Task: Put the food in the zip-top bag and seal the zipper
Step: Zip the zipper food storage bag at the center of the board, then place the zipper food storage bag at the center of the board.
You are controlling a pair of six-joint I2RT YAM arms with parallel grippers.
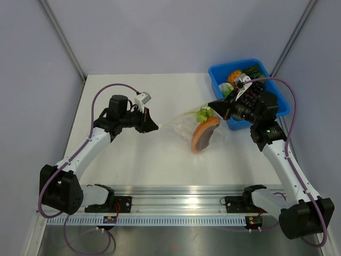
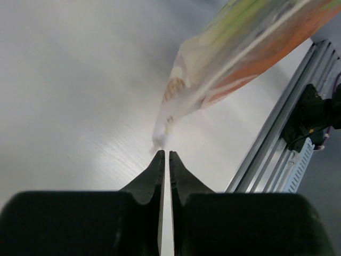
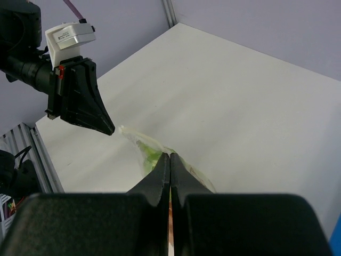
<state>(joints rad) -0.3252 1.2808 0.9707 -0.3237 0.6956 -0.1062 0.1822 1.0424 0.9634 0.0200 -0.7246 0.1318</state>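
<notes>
The zip-top bag [image 1: 181,126] is a clear pouch stretched between my two grippers above the white table. The food is inside it: an orange and dark red piece [image 1: 205,134] and a leek's green leaves [image 1: 202,113]. My right gripper [image 1: 211,105] is shut on the bag's right end; its jaws [image 3: 170,156] pinch the plastic over the leek [image 3: 152,157]. My left gripper [image 1: 156,128] is shut with nothing between its jaws [image 2: 164,153], and the bag's corner [image 2: 160,140] lies just ahead of the tips. The zipper is a thin pale strip [image 2: 250,50]; I cannot tell if it is sealed.
A blue plastic bin [image 1: 234,68] at the back right holds dark grapes [image 1: 253,93] and other produce, right behind the right arm. The aluminium rail [image 1: 181,200] runs along the near edge. Grey walls enclose the table on three sides.
</notes>
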